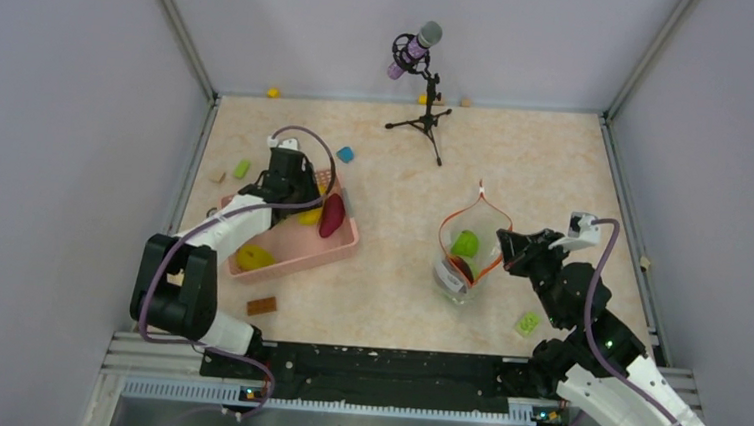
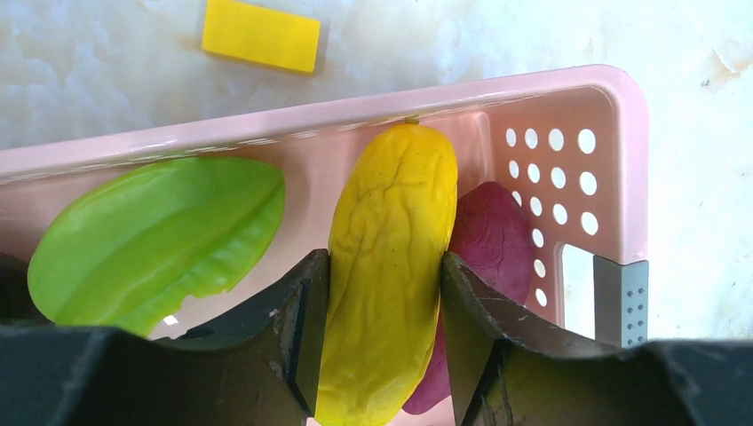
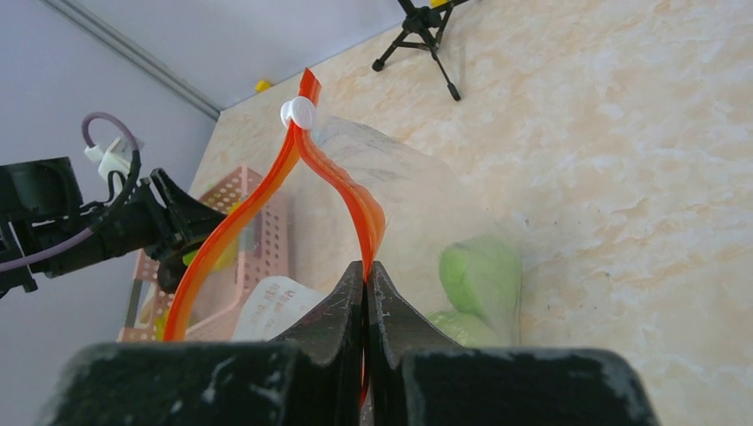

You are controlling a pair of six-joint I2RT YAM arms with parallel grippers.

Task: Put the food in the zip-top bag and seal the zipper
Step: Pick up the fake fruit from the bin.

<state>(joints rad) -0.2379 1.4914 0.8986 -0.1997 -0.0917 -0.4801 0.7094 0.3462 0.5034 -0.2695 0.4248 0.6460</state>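
My left gripper is shut on the yellow banana-like piece inside the pink basket, at the left of the top view. A maroon piece lies under it, and a light green leaf piece to its left. My right gripper is shut on the orange-red zipper strip and holds the clear zip-top bag open and upright. Green food sits inside the bag. The white slider is at the strip's far end.
A microphone on a tripod stands at the back centre. Small blocks lie about: blue, green, a brown one near the front, and a green one by the right arm. A yellow block lies outside the basket.
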